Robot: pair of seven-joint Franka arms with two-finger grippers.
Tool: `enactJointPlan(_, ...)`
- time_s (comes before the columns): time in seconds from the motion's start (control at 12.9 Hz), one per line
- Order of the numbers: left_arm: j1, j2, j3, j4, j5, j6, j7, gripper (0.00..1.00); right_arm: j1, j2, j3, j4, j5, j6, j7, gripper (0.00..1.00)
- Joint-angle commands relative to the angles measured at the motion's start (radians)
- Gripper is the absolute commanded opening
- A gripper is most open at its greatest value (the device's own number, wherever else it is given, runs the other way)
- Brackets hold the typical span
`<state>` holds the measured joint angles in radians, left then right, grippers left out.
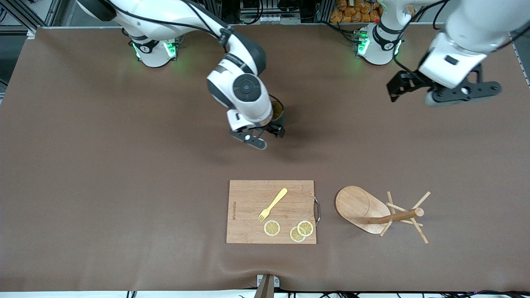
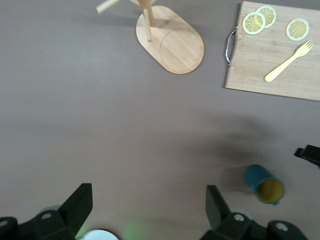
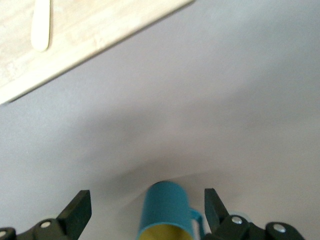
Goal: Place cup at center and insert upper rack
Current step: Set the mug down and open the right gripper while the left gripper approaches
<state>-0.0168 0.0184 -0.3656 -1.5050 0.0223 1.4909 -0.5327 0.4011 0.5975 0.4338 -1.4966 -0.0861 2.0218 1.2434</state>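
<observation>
The teal cup (image 1: 278,109) with a yellow inside stands on the brown table near its middle, mostly hidden under the right hand. It also shows in the right wrist view (image 3: 167,210) and the left wrist view (image 2: 265,184). My right gripper (image 1: 274,125) is open well above the table, off to one side of it, not touching. The wooden mug tree (image 1: 358,207) sits near the front edge toward the left arm's end, also seen in the left wrist view (image 2: 172,46). My left gripper (image 1: 399,87) is open and empty (image 2: 147,199), high over bare table.
A rectangular wooden cutting board (image 1: 248,207) lies beside the mug tree, nearer the front camera than the cup. It carries a yellow fork (image 1: 272,205) and three lemon slices (image 1: 272,228). The board has a metal handle (image 1: 317,210) facing the mug tree.
</observation>
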Motion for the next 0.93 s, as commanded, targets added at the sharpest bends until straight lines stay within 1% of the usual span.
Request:
enactJointPlan(0.0,-0.002,0.000,-0.080,0.003,0.037,-0.012,-0.165,1.00,-0.028,-0.117,-0.097,-0.031,0.081,-0.102,-0.213,1.00)
enactJointPlan(0.16,-0.003,0.011,-0.160,0.003,0.105,-0.009,-0.286,1.00,-0.027,-0.197,-0.212,-0.048,0.124,-0.158,-0.367,1.00)
enactJointPlan(0.31,-0.006,0.037,-0.240,0.005,0.137,-0.005,-0.424,1.00,-0.030,-0.290,-0.309,-0.100,0.128,-0.170,-0.488,1.00)
enactJointPlan(0.39,-0.030,0.060,-0.278,0.006,0.165,-0.005,-0.502,1.00,-0.031,-0.339,-0.355,-0.131,0.128,-0.170,-0.539,1.00)
enactJointPlan(0.47,-0.073,0.083,-0.291,0.009,0.201,-0.005,-0.585,1.00,-0.033,-0.388,-0.406,-0.161,0.128,-0.178,-0.591,1.00)
enactJointPlan(0.62,-0.185,0.144,-0.292,0.032,0.260,-0.005,-0.741,1.00,-0.035,-0.467,-0.513,-0.207,0.129,-0.228,-0.770,1.00)
enactJointPlan(0.78,-0.306,0.236,-0.291,0.077,0.330,-0.003,-0.913,1.00,-0.035,-0.524,-0.616,-0.229,0.129,-0.273,-0.937,1.00)
enactJointPlan(0.86,-0.374,0.291,-0.289,0.107,0.375,-0.003,-1.000,1.00,-0.035,-0.553,-0.662,-0.247,0.129,-0.275,-1.013,1.00)
